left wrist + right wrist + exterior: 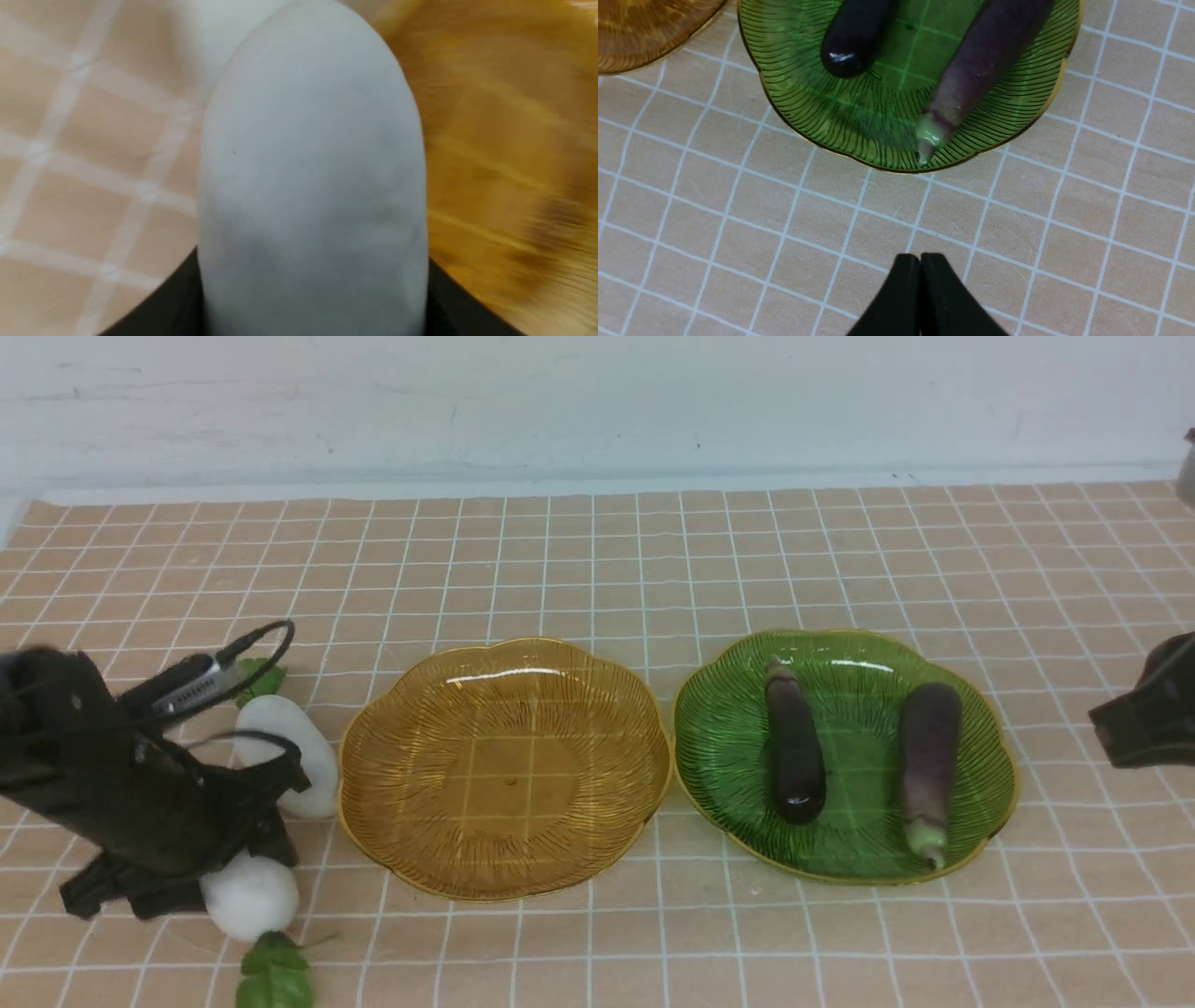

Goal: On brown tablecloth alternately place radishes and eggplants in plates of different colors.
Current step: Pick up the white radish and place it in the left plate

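Left hand (245,870), at the tablecloth's (597,952) near left corner: partly spread, fingers against both sides of one white radish (250,898). Right hand (920,256): clenched, fingertips together, holding nothing.

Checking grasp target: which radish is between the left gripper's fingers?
The radish nearer the robot; the other lies farther off, beside the amber plate.

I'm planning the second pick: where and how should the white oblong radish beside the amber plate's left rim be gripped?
Probably around the middle of the smooth white oblong radish, from above, fingers across its narrow width: it lies lengthwise, leafy end away, close to the amber ribbed plate.
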Controlling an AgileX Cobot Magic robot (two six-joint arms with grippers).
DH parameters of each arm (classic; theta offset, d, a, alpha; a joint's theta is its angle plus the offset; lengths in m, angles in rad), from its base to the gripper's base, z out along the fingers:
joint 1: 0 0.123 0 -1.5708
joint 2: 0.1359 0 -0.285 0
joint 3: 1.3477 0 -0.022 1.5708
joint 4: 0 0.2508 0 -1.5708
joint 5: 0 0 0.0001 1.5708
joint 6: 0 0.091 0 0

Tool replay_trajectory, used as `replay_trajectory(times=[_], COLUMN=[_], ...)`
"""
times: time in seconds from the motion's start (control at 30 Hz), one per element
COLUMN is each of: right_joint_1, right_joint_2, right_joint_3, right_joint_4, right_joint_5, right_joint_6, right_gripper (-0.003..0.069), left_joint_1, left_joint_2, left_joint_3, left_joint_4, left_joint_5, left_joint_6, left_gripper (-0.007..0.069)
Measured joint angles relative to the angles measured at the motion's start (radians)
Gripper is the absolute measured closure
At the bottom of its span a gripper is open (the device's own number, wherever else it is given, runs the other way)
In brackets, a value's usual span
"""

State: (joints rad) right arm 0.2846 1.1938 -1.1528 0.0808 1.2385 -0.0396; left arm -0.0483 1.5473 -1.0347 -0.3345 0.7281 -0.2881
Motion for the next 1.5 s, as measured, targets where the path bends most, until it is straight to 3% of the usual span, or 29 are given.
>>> replay_trajectory(times=[0.23,0.4,0.57,0.73,0.87,0.97,1.07,1.1,1.13,1.17,1.2,1.33,1.5], right_joint_1=[0.000,0.000,0.000,0.000,0.000,0.000,0.000,0.000,0.000,0.000,0.000,0.000,0.000], right_joint_2=[0.000,0.000,0.000,0.000,0.000,0.000,0.001,0.001,0.001,0.001,0.001,0.001,0.001], right_joint_3=[0.000,0.000,0.000,0.000,0.000,0.000,0.000,0.000,0.000,0.000,0.000,0.000,0.000], right_joint_4=[0.037,0.059,0.062,0.059,0.051,0.049,0.049,0.049,0.049,0.049,0.049,0.049,0.049], right_joint_5=[-0.006,-0.006,-0.006,-0.007,-0.010,-0.016,-0.024,-0.028,-0.033,-0.040,-0.043,-0.058,-0.076], right_joint_6=[0.000,0.000,0.000,0.000,0.000,0.000,0.000,0.000,0.000,0.000,0.000,0.000,0.000], right_gripper=[0.0674,0.0674,0.0674,0.0674,0.0674,0.0674,0.0674,0.0674,0.0674,0.0674,0.0674,0.0674,0.0674], left_joint_1=[-0.134,-0.199,-0.206,-0.181,-0.143,-0.108,-0.059,-0.003,0.031,0.057,0.071,0.081,0.080], left_joint_2=[0.087,0.209,0.278,0.292,0.292,0.292,0.290,0.289,0.292,0.299,0.308,0.347,0.407], left_joint_3=[-0.095,-0.148,-0.200,-0.297,-0.398,-0.457,-0.515,-0.530,-0.531,-0.531,-0.531,-0.531,-0.531], left_joint_4=[-0.078,-0.080,-0.087,-0.054,0.030,0.080,0.151,0.216,0.252,0.276,0.286,0.283,0.223], left_joint_5=[-0.046,-0.100,-0.105,-0.039,0.068,0.158,0.288,0.396,0.437,0.457,0.465,0.465,0.405], left_joint_6=[0.075,0.106,0.111,0.138,0.145,0.115,0.073,0.045,0.034,0.025,0.019,0.008,-0.021], left_gripper=[0.0238,0.0187,0.0116,-0.0035,-0.0050,-0.0011,0.0121,0.0296,0.0415,0.0519,0.0564,0.0595,0.0491])
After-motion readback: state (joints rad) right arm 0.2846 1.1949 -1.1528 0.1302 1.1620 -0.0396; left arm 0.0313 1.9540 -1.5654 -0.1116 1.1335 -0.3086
